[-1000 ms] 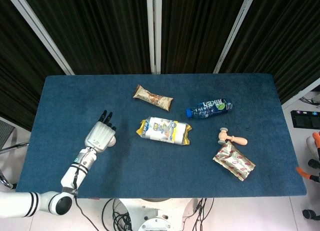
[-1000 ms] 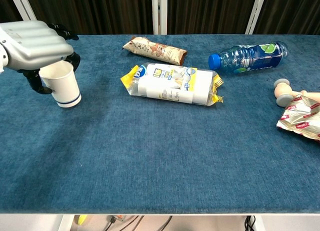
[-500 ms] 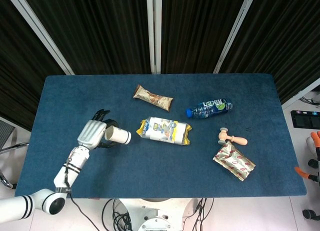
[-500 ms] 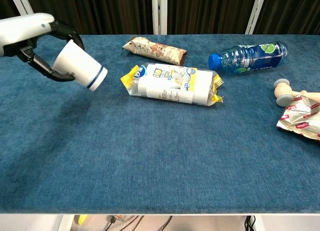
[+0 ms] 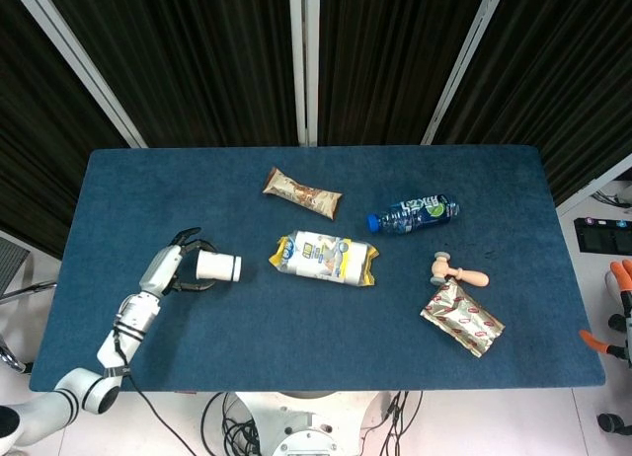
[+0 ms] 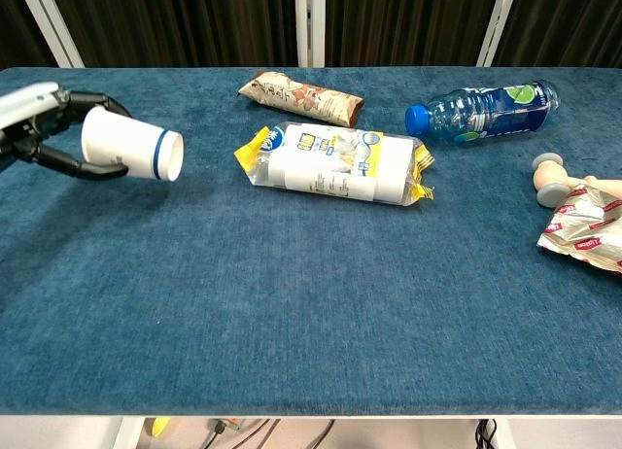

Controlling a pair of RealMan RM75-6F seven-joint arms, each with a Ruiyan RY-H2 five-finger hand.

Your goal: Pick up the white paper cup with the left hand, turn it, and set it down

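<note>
The white paper cup (image 5: 217, 267) (image 6: 129, 146), with a blue band near one end, lies sideways in the air above the blue table's left part. My left hand (image 5: 170, 266) (image 6: 44, 130) grips it from the left, fingers curled around its left end, the banded end pointing right. In the chest view the cup hangs a little above the cloth. The right hand shows only at the right edge of the head view.
A yellow and white packet (image 5: 325, 259) (image 6: 335, 164) lies just right of the cup. Behind it lies a brown snack bar (image 5: 302, 192) (image 6: 300, 96). A blue bottle (image 5: 413, 214), a wooden mallet (image 5: 456, 271) and a foil pouch (image 5: 461, 318) lie at the right.
The left hand lifted the cup off the table and turned it from upright to lying on its side. The hand otherwise stayed in about the same place.
</note>
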